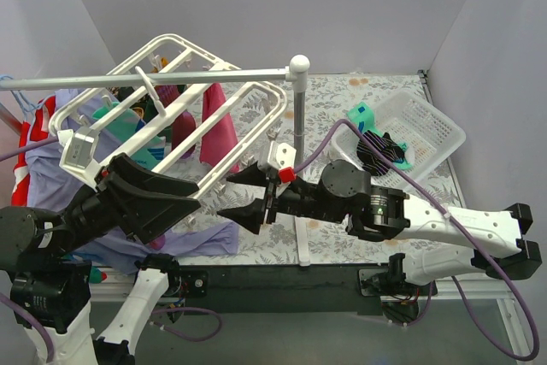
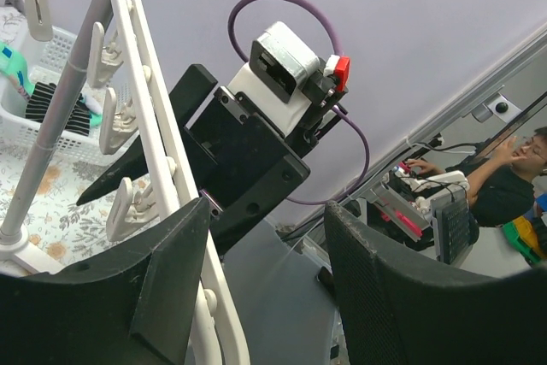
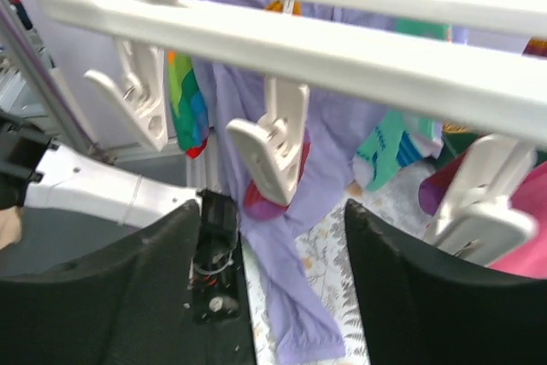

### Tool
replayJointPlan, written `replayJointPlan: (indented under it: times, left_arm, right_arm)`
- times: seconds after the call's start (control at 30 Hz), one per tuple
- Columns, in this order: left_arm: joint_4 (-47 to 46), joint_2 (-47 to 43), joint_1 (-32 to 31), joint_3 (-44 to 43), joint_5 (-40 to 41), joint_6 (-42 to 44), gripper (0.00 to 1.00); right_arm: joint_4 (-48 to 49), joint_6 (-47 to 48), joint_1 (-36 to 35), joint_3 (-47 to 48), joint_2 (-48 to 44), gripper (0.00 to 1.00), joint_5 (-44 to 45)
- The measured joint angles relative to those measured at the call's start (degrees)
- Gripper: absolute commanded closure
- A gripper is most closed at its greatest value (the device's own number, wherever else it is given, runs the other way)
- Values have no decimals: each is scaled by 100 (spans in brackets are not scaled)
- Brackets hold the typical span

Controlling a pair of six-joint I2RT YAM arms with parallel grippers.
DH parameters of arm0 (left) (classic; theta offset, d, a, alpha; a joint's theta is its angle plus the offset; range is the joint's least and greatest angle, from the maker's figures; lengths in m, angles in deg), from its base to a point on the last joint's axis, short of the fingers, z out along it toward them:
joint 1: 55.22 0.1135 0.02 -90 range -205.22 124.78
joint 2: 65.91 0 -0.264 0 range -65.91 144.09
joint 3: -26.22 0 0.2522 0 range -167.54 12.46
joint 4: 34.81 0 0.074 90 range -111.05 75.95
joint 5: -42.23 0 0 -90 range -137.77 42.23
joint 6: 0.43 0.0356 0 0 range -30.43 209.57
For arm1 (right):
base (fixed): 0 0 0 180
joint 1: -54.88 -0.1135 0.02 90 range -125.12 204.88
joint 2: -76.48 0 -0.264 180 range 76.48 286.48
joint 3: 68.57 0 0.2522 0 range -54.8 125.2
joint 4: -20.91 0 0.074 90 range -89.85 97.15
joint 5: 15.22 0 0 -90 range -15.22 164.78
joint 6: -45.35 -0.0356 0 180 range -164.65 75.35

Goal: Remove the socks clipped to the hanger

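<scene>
The magenta-pink sock (image 1: 219,130) and a teal sock (image 1: 126,121) hang clipped under the middle of the hanger (image 1: 181,38), which tilts from the grey rail (image 1: 171,79) above it. The black striped sock (image 1: 382,150) lies in the mesh basket (image 1: 444,130), well to the hanger's right. At the hanger's near rim the right gripper (image 1: 226,196) is spread wide and empty, facing an empty clip (image 3: 269,147) — the socks hang deeper in. The left gripper (image 2: 265,215) is part shut, its jaws straddling that rim without clamping. The risk, as I judge it: a tug on a sock meets an unsteadied frame, which swings, tips further or slips off the rail — or the sock stretches instead of coming free.
</scene>
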Motion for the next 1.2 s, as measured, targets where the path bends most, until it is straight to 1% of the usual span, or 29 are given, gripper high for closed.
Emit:
replayJointPlan:
  times: [0.1, 0.27, 0.3, 0.33, 0.37, 0.43, 0.47, 0.53, 0.57, 0.67, 0.77, 0.87, 1.0, 1.2]
  left_arm:
    - [0, 0, 0, 0, -2, 0, 46]
    - [0, 0, 2, 0, -7, 0, 46]
    - [0, 0, 2, 0, -7, 2, 46]
    - [2, 0, 2, 0, -9, 2, 46]
    - [0, 0, 2, 0, -11, 2, 46]
    - [2, 0, 4, 0, -15, 4, 46]
    - [2, 0, 4, 0, -17, 2, 46]
    - [2, 0, 9, 0, -17, 2, 46]
    - [2, 0, 15, -2, -17, 2, 46]
    - [13, 0, 28, -17, -17, 2, 44]
    - [79, 7, 31, -140, 4, 22, 43]
    - [188, 24, 31, -409, 94, 98, 41]
    - [343, 90, 31, -892, 302, 249, 41]
    - [763, 164, 35, -1574, 793, 573, 39]
  right_arm:
    - [332, 17, 0, 13, 122, 39, 111]
    - [715, 13, 0, 42, 212, 43, 223]
    - [774, 15, 0, 50, 223, 45, 236]
    - [831, 15, 0, 70, 240, 49, 251]
    - [881, 15, 0, 87, 260, 56, 264]
    - [964, 31, 0, 136, 308, 61, 286]
    - [999, 11, 0, 153, 334, 69, 297]
    - [1043, 4, 0, 164, 372, 75, 313]
    - [1056, -11, -2, 166, 389, 81, 326]
    - [1071, -59, 0, 166, 400, 86, 409]
    - [1078, -144, 44, 144, 348, 90, 450]
    - [1062, -317, 225, 94, 203, 91, 289]
    - [918, -619, 719, 26, -59, 91, -107]
    - [824, -1080, 1665, -66, -286, 90, -833]
